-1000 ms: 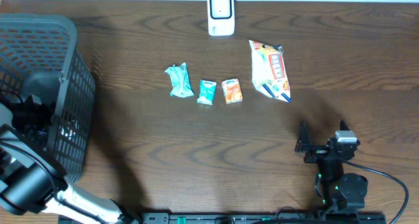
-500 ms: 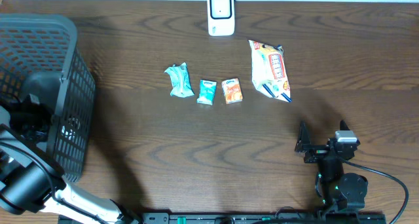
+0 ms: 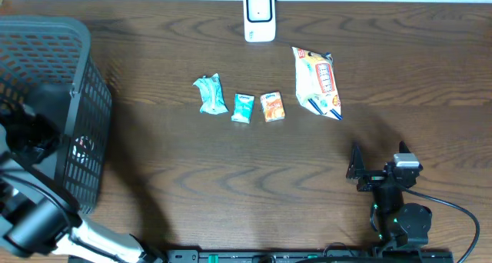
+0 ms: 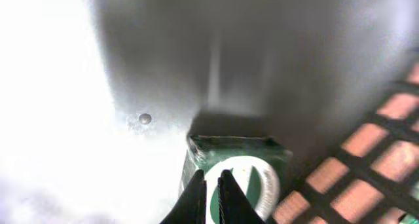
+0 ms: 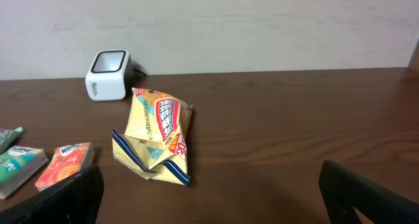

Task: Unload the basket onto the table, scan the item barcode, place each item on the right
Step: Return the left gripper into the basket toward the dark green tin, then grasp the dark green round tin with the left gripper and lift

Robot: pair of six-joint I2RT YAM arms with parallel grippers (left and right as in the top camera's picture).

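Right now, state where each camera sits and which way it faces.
Overhead: above the table, facing straight down; basket, barcode scanner, right gripper show.
Left wrist: inside the basket, looking along the shut left gripper at a green packet.
Right wrist: low, facing the far wall past its open fingers.
Overhead and right wrist share: barcode scanner, chip bag.

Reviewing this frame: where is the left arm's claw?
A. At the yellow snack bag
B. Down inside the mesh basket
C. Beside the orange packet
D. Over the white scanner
B: the left wrist view shows the left claw low inside the mesh basket. The basket's lattice wall is beside it and a green-and-white item lies right at its tips.
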